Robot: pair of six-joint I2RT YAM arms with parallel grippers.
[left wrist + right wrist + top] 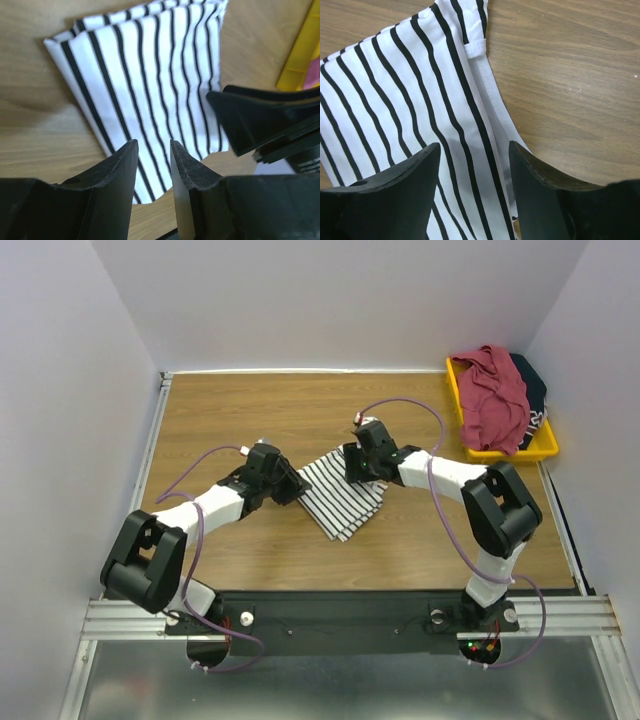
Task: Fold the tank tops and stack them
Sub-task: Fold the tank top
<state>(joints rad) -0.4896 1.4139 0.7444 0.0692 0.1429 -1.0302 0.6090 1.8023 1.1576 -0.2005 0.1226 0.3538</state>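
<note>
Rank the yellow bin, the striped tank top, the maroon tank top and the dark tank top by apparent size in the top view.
1. yellow bin
2-3. striped tank top and maroon tank top: they look alike, so not ranked
4. dark tank top, mostly covered by the maroon one

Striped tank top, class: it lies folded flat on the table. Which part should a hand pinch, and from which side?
Pinch the layered hemmed edge of the striped tank top, coming down from above on its bare-wood side. The cloth lies flat, so the middle offers no ridge; at that edge the stacked layers end against open table, probably letting one finger slip underneath.
</note>
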